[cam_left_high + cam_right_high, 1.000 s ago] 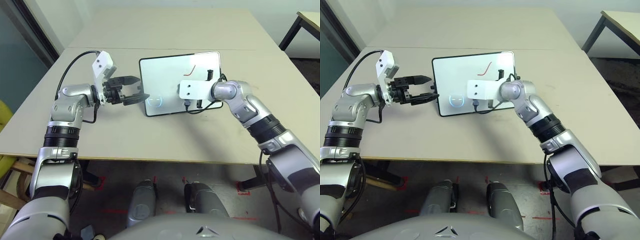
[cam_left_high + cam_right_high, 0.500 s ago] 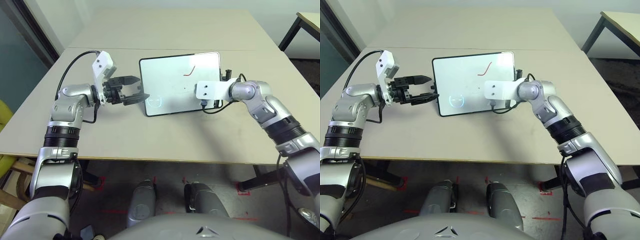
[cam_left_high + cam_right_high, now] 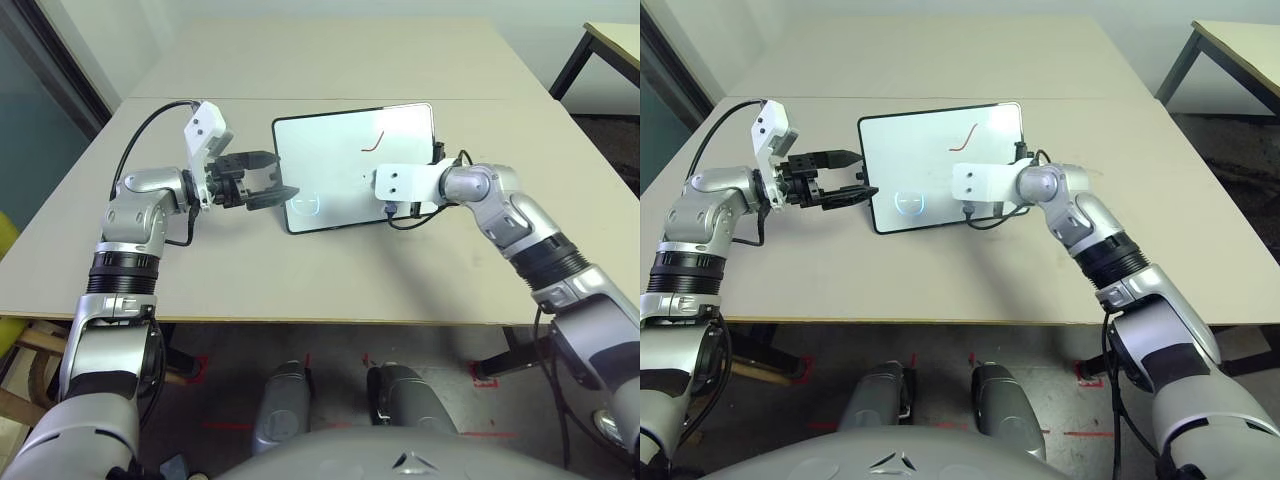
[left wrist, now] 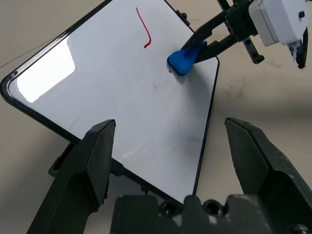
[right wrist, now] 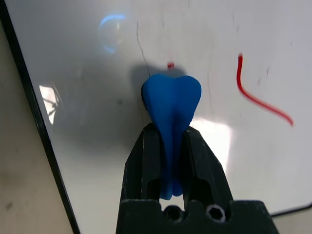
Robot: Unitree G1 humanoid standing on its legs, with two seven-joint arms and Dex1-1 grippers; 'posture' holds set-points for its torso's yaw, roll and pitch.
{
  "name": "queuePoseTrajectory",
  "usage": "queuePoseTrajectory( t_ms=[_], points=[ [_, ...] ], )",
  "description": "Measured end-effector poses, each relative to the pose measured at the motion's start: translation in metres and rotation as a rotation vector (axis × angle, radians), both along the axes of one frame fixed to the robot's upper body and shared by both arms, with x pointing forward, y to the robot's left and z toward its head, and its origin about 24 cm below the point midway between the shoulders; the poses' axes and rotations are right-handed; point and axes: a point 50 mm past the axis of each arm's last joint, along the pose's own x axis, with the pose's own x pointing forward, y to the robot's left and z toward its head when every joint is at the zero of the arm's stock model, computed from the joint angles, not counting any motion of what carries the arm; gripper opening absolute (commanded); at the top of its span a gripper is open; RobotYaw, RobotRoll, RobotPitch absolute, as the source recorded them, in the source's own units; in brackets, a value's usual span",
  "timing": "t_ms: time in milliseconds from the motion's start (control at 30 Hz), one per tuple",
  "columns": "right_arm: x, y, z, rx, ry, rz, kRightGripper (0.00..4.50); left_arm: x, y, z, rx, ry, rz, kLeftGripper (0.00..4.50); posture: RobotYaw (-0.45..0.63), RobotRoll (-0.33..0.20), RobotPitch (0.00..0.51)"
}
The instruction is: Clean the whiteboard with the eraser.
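Note:
The whiteboard (image 3: pixel 330 150) lies flat on the table, white with a thin black frame. A red squiggle (image 3: pixel 376 140) runs near its far right corner, and a small red dot (image 5: pixel 170 65) sits just ahead of the eraser. My right gripper (image 5: pixel 170 131) is shut on the blue eraser (image 5: pixel 170 97), which presses on the board's right half (image 4: pixel 183 59). In the head views the white wrist mount (image 3: pixel 405 183) covers it. My left gripper (image 3: pixel 280 176) stands open at the board's left edge, its fingers on either side of the edge without touching it.
The beige table (image 3: pixel 300 260) has bare room in front of and behind the board. A black cable (image 3: pixel 150 125) loops off my left wrist. Another table's corner (image 3: pixel 610 40) shows at the far right.
My right gripper carried the eraser to the right across the board, then came back a little to the left. The left arm has stayed put. The camera has shifted slightly.

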Motion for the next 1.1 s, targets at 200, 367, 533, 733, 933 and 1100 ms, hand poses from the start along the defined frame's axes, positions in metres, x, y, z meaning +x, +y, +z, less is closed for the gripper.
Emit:
queuePoseTrajectory(
  t_ms=[200,367,533,733,933,1100],
  points=[
    [-0.002,0.017,0.001,0.019,0.002,0.042,0.37,0.000,0.000,0.000,0.000,0.000,0.002,4.50,0.20,0.000,0.054],
    [-0.004,0.027,0.000,0.030,0.015,0.062,0.37,0.001,-0.001,0.000,-0.003,-0.001,0.006,4.50,0.20,0.000,0.052],
    [-0.004,0.026,-0.001,0.022,0.014,0.062,0.37,0.001,-0.001,-0.001,-0.005,-0.001,0.005,4.50,0.20,0.000,0.052],
    [-0.001,0.009,0.001,-0.010,0.002,0.027,0.37,0.001,-0.002,-0.001,-0.006,-0.001,0.005,4.50,0.19,0.000,0.052],
    [0.002,-0.017,0.004,-0.052,-0.012,-0.024,0.37,0.001,-0.002,-0.001,-0.008,-0.001,0.003,4.50,0.19,0.000,0.055],
    [0.002,-0.031,0.001,-0.058,-0.004,-0.051,0.37,0.001,-0.002,-0.001,-0.009,-0.001,0.003,4.50,0.19,0.000,0.055]
  ],
)
